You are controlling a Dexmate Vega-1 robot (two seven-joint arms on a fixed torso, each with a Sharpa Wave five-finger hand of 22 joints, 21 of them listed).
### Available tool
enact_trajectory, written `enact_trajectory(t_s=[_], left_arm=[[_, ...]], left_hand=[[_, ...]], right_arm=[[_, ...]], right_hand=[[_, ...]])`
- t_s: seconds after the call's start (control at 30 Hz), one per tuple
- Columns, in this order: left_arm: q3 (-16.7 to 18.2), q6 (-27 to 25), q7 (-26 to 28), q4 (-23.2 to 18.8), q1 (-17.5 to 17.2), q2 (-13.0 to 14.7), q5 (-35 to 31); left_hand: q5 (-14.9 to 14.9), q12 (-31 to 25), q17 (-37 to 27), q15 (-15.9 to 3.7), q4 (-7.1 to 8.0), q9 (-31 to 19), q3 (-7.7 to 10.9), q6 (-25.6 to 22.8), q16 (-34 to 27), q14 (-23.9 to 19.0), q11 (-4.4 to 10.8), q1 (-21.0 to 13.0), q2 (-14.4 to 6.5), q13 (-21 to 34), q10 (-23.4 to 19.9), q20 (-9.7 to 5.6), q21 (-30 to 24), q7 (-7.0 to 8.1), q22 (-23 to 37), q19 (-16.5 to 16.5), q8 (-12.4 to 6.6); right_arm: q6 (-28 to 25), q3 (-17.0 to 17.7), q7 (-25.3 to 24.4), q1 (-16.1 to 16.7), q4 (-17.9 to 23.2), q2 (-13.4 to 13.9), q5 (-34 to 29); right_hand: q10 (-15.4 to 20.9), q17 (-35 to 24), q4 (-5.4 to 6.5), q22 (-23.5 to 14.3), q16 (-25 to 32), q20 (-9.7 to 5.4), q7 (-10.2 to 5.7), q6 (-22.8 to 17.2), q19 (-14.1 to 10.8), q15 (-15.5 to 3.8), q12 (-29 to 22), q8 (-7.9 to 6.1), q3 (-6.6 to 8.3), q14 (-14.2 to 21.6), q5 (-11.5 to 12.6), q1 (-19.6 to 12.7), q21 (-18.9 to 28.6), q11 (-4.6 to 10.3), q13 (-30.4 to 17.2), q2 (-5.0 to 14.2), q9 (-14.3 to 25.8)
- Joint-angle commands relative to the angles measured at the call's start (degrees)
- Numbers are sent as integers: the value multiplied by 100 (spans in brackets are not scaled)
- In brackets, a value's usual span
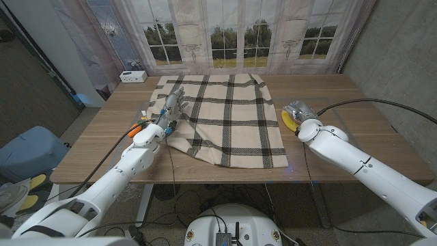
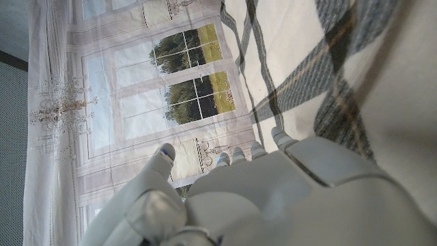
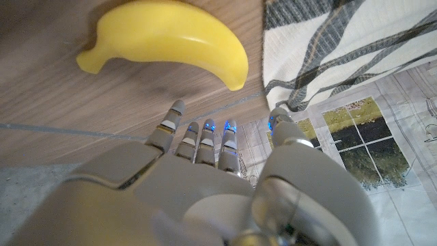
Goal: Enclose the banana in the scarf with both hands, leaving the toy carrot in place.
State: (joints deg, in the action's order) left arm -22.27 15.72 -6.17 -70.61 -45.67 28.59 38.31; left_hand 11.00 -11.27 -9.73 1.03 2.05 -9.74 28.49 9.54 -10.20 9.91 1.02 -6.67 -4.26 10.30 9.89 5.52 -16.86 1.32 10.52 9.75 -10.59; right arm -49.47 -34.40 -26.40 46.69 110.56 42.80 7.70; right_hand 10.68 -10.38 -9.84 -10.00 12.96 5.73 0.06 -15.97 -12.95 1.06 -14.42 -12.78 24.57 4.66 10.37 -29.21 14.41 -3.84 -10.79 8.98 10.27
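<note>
Scarf [image 1: 225, 119] spread flat, banana [image 3: 167, 37] beside its right edge.
Left hand [image 1: 168, 113] hovers over scarf, right hand [image 1: 298, 113] hovers over banana; both open-fingered, empty.

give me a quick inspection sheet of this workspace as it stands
surface: wooden table, bare wood along its right and front.
job's things: plaid scarf spread across the middle; banana on bare wood off the scarf's right edge, uncovered; toy carrot at the scarf's left side, mostly hidden by the left hand.
clutter: small white box at the far left corner.
hands: left hand over the scarf's left edge, grip unclear; right hand open just short of the banana.
cables: black cable across the table's right side to the right arm.
surroundings: printed window backdrop behind the table.
</note>
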Motion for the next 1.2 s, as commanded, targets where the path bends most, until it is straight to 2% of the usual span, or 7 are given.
enact_trajectory(t_s=[0.03,0.33,0.43,0.7,0.8,1.0,1.2], left_arm=[[4,4,-43,-16,-30,16,22],[10,10,-98,-39,-61,46,44],[15,15,-116,-34,-68,49,56],[20,19,-165,2,-60,55,77],[26,21,-170,7,-61,58,82],[43,15,-150,-20,-80,82,84],[53,-8,-133,-32,-81,89,94]], left_hand=[[43,-10,-24,26,-5,-23,-3,862,-16,993,-13,-25,-23,12,1119,45,12,-1,28,162,5],[44,-15,-25,23,-9,-23,-11,858,-16,993,-25,-22,-26,12,1106,45,22,0,29,156,6],[44,-12,-25,25,-10,-23,-14,859,-15,998,-27,-20,-26,12,1111,49,30,0,29,165,8],[45,-13,-25,26,-13,-23,-25,856,-16,995,-36,-14,-26,13,1107,49,42,1,30,161,9],[45,-10,-26,26,-13,-23,-29,855,-16,996,-29,-11,-25,13,1114,47,46,-1,30,159,10],[46,-9,-26,26,-13,-23,-37,849,-17,997,-18,-5,-24,13,1116,48,54,-1,31,158,9],[48,-9,-28,27,-12,-23,-48,845,-19,992,-35,4,-23,13,1115,52,65,-4,32,155,10]], right_arm=[[-869,-390,24,-168,272,-32,-295],[-1445,-753,-29,-353,316,-73,-577],[-1775,-943,-39,-482,274,-133,-688],[-2375,-1358,-57,-781,95,-288,-873],[-2402,-1460,-27,-856,26,-288,-885],[-2604,-1807,-100,-1095,-244,-408,-1053],[-2567,-1999,-320,-1175,-555,-540,-1273]], right_hand=[[129,-17,-14,-8,55,4,10,-132,-123,-10,-20,-30,70,138,-6,-139,1,11,-15,-45,31],[283,-9,-76,-8,60,11,-29,-319,-314,-102,-1,-24,152,364,14,-428,7,56,-14,-148,33],[430,-14,-83,-10,79,-22,-65,-383,-450,-198,-9,0,188,542,28,-620,15,102,-18,-233,34],[589,-29,-99,-14,92,-88,-136,-512,-654,-324,-2,14,278,744,62,-978,32,206,-27,-280,37],[636,-34,-96,-14,82,-107,-158,-594,-698,-342,1,0,294,762,67,-1082,30,232,-29,-301,38],[1009,-72,-97,-18,150,-253,-245,-869,-977,-551,-37,-8,362,1107,103,-1677,43,344,-43,-366,41],[1670,-225,-68,-27,401,-439,-418,-1603,-1391,-834,-192,-138,305,1698,148,-2411,89,547,-86,-487,51]])
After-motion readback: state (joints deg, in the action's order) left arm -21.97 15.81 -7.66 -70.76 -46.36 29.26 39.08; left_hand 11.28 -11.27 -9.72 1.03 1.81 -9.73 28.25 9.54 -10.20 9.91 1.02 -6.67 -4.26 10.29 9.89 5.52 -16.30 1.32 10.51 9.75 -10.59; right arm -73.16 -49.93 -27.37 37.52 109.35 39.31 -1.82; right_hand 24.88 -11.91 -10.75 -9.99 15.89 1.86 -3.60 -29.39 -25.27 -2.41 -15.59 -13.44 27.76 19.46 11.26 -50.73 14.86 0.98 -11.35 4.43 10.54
